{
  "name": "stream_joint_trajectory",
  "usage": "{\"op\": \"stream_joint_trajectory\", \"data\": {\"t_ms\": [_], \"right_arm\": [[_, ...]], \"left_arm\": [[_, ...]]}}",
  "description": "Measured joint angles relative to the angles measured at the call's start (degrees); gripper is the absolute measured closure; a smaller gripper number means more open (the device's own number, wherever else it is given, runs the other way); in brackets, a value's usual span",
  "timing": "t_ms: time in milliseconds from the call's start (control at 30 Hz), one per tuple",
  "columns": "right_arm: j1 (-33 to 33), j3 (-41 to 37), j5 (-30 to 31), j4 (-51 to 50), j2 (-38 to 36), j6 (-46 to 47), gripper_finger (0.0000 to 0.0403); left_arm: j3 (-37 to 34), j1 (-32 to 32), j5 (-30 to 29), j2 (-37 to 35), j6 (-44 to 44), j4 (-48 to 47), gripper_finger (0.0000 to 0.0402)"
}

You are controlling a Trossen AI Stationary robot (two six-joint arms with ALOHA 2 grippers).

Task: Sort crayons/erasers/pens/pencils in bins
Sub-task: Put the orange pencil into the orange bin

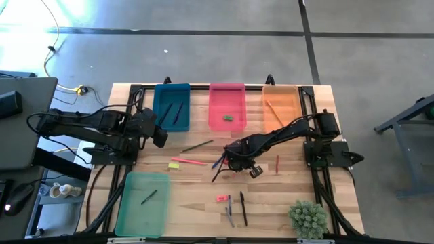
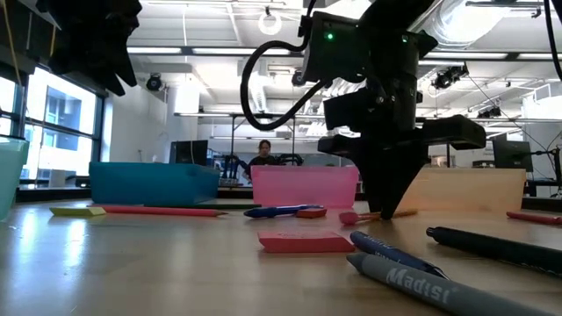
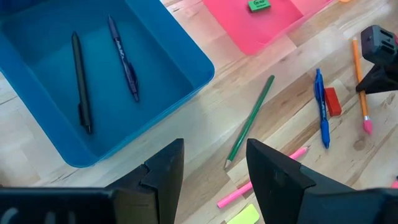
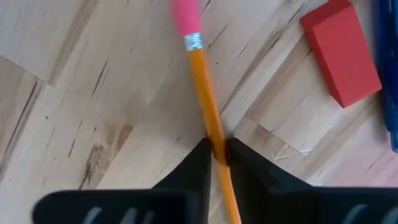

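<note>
My right gripper (image 4: 216,148) points down at the table's middle (image 1: 239,161), shut on an orange pencil (image 4: 205,93) with a pink rubber tip. Beside the pencil lie a red eraser (image 4: 342,53) and a blue pen (image 3: 321,115). My left gripper (image 3: 214,168) hangs open above the near end of the blue bin (image 1: 171,107), which holds two pens (image 3: 81,81). The pink bin (image 1: 226,102) holds a green eraser (image 1: 227,117). The orange bin (image 1: 288,102) holds a pencil. A dark stick lies in the green bin (image 1: 142,202). My right gripper pinches the orange pencil's shaft (image 4: 213,134) between its two fingertips, a short way behind the pink rubber tip (image 4: 185,15). The fingers come from above, pointing down, and lie across the pencil. The pencil lies on the table, its rubber tip (image 2: 349,218) on the wood.
A green pencil (image 3: 249,121), a pink pencil (image 1: 190,161) and a yellow eraser (image 1: 174,165) lie left of centre. A red crayon (image 1: 277,164) lies to the right. Near the front edge are a pink eraser (image 1: 222,198), dark pens (image 1: 243,207) and a small plant (image 1: 308,218).
</note>
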Motion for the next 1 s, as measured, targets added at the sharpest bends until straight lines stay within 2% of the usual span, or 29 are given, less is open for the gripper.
{"op": "stream_joint_trajectory", "data": {"t_ms": [167, 467, 700, 1000], "right_arm": [[0.0, 0.0, 0.0, -0.2, 0.0, -0.2, 0.0395], [2.1, 0.2, 1.4, -0.9, 0.1, 0.5, 0.0399], [3.0, 0.2, 3.0, -1.3, -0.5, 6.7, 0.0400], [3.0, -0.2, 2.9, -3.5, -4.9, 12.8, 0.0400]], "left_arm": [[0.0, 0.0, 0.0, 0.0, -0.1, 0.0, 0.0241], [0.0, 0.0, 0.0, 0.0, -0.3, 0.0, 0.0241], [0.0, 0.0, 0.0, 0.0, -0.3, 0.0, 0.0241], [0.0, 0.0, 0.2, 0.0, -0.3, 0.0, 0.0241]]}}
